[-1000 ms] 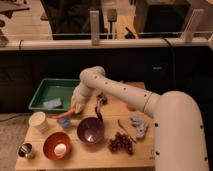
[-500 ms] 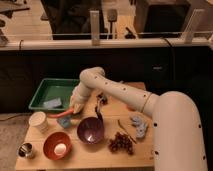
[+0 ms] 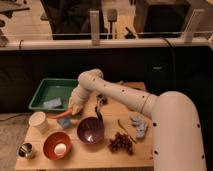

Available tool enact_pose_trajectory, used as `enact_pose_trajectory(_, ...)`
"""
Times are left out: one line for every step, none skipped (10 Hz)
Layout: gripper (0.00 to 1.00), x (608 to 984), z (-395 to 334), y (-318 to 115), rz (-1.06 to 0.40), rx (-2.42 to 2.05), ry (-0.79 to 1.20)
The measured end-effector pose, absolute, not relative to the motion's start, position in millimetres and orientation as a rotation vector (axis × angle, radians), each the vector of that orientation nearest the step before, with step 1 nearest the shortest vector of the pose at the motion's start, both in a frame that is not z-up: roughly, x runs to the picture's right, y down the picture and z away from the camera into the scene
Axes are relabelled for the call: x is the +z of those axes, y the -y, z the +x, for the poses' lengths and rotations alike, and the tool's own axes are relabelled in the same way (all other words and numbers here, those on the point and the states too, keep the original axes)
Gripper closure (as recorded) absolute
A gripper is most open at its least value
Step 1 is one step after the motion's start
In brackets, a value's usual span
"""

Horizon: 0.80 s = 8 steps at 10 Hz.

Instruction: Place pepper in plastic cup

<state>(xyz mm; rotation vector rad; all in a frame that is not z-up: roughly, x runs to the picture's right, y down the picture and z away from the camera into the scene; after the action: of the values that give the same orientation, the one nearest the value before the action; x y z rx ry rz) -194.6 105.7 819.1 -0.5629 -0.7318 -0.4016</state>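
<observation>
My gripper is at the left of the wooden table, just in front of the green tray. It is shut on the pepper, a slim red-orange chili that sticks out to the left from the fingers. The pepper hangs just above the plastic cup, a small light-blue cup standing between the white cup and the purple bowl. Whether the pepper touches the cup's rim cannot be told.
A green tray holding a blue sponge stands at the back left. Along the front are a white cup, a metal cup, a red bowl, a purple bowl, grapes and a grey-blue object.
My gripper has moved a little down and to the left with the pepper, bringing it closer over the light-blue cup.
</observation>
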Motion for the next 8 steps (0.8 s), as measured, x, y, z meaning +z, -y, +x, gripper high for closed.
enact_pose_trajectory(0.22,820.1,-194.5,-107.8,-0.565,-0.399,0.729)
enact_pose_trajectory(0.2,820.5,-194.9,-108.7,-0.566,-0.397,0.727)
enact_pose_trajectory(0.2,821.2,-194.8,-109.9,-0.567,-0.396,0.725)
enact_pose_trajectory(0.2,822.3,-193.8,-110.4,-0.567,-0.394,0.72)
enact_pose_trajectory(0.2,822.8,-193.2,-110.2,-0.567,-0.393,0.717)
enact_pose_trajectory(0.2,823.6,-192.4,-110.2,-0.568,-0.393,0.713)
enact_pose_trajectory(0.2,824.6,-191.4,-110.4,-0.57,-0.395,0.706)
enact_pose_trajectory(0.2,825.2,-190.8,-110.0,-0.572,-0.396,0.701)
